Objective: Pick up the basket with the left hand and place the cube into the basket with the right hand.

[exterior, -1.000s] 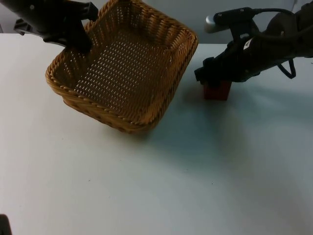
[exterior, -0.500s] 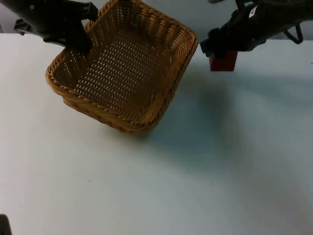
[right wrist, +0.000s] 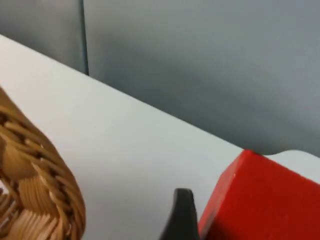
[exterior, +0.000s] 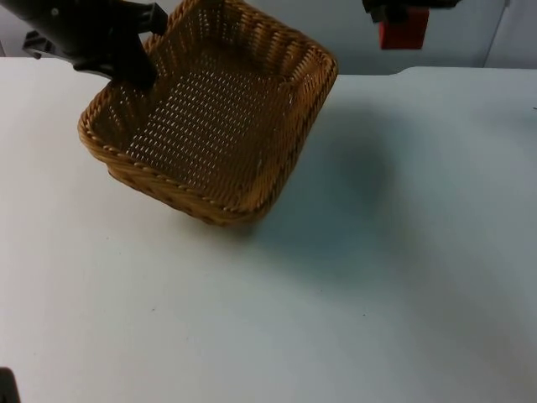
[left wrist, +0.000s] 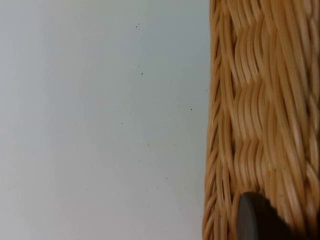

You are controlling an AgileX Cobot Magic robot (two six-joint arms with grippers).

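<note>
The woven wicker basket (exterior: 214, 117) hangs tilted above the table at the back left, with my left gripper (exterior: 138, 71) shut on its far left rim. Its wicker wall (left wrist: 260, 115) runs beside a black fingertip (left wrist: 255, 220) in the left wrist view. A red cube (exterior: 403, 32) is held high in the air at the back, right of the basket, and my right gripper (exterior: 396, 12) is shut on it. From the right wrist, the cube (right wrist: 262, 200) sits against a black fingertip (right wrist: 181, 217), with the basket's rim (right wrist: 42, 195) off to one side below.
The grey partition wall (right wrist: 200, 60) stands behind the table's far edge. White table top (exterior: 336, 277) spreads open in front of and to the right of the basket, with the basket's shadow on it.
My right gripper has lifted the red cube off the table and carried it up and slightly away from the basket. The basket and left arm have stayed still.
</note>
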